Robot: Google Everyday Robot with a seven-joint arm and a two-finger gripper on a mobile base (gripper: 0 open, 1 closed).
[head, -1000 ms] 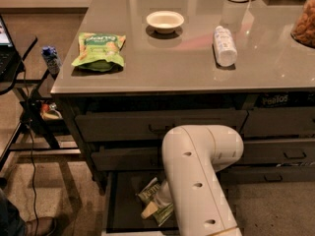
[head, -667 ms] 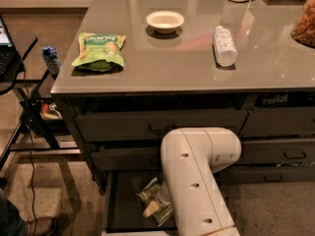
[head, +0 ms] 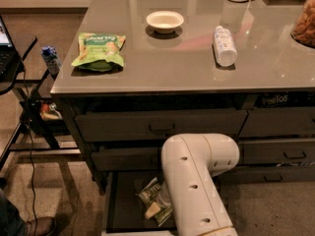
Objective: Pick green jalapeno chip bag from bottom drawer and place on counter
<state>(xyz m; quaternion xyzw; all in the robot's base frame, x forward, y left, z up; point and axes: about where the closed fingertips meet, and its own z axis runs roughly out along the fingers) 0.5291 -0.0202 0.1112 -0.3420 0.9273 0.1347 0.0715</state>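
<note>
The bottom drawer (head: 123, 208) is pulled open below the counter (head: 187, 58), with a flat dark inside. The olive-green jalapeno chip bag (head: 150, 191) lies in it, partly hidden behind my white arm (head: 194, 181). The arm reaches down into the drawer and covers the bag's right side. My gripper (head: 161, 206) is down at the bag; a pale fingertip (head: 152, 210) shows beside the bag's lower edge. The rest of the gripper is hidden by the arm.
On the counter lie a brighter light-green snack bag (head: 98, 49), a white bowl (head: 165, 21) and a white bottle on its side (head: 225, 45). Two handled drawers (head: 160, 126) sit above the open one. A side table with cables (head: 29, 107) stands at the left.
The arm has shifted very slightly; the bag and drawer stay as they were.
</note>
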